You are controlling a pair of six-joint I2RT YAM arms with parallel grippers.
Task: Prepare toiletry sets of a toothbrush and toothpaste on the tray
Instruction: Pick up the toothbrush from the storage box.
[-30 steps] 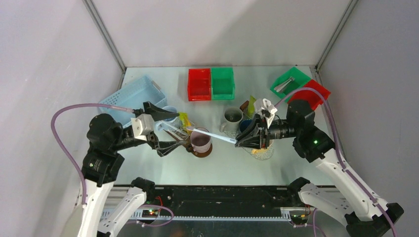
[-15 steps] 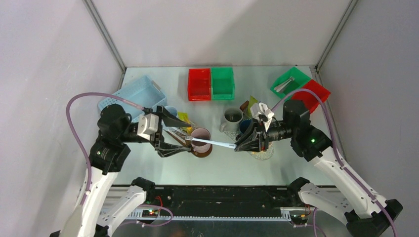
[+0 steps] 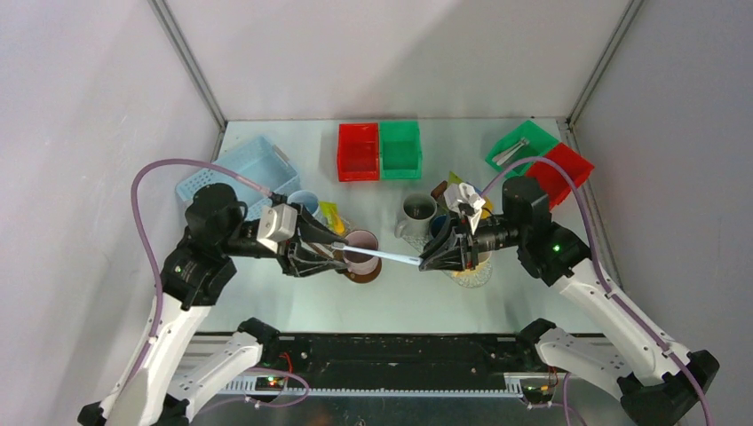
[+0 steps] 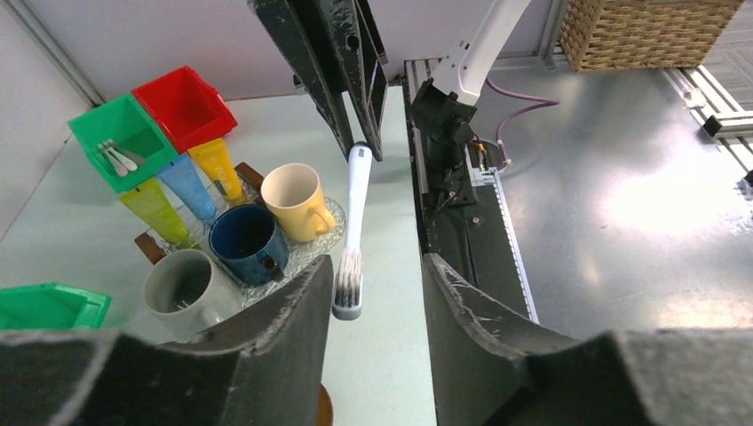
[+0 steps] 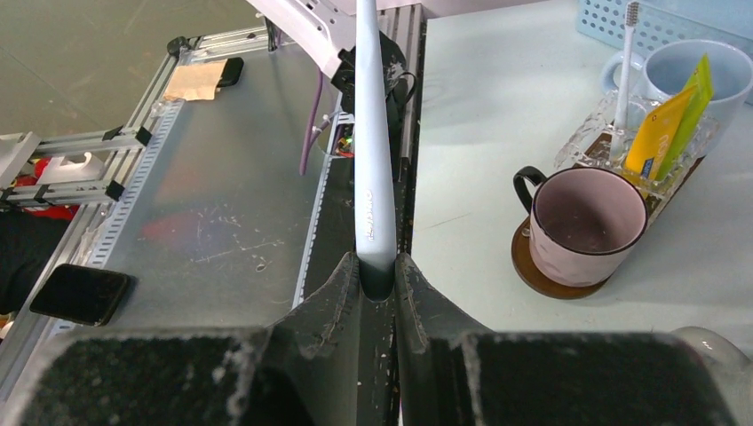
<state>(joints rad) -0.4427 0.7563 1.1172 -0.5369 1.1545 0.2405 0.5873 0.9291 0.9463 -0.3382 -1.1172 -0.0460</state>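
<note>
Hanging in mid-air above the pink mug (image 3: pixel 360 255), a toothbrush (image 3: pixel 384 256) is clamped by its handle end in the right gripper (image 3: pixel 424 262). The left gripper (image 4: pixel 376 271) stands apart, one finger on each side of the bristle head, not touching it. On the left tray (image 5: pixel 577 142) one set looks done: a second brush (image 5: pixel 625 67) beside a yellow tube (image 5: pixel 668 124). Three tubes (image 4: pixel 188 186) by the right-hand mugs (image 4: pixel 251 248) lack brushes, I reckon.

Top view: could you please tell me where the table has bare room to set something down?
Bare: the near strip of table in front of the pink mug, and the patch between the blue basket and red bin. Crowded: the middle, around the grey mug and the held toothbrush.
</note>
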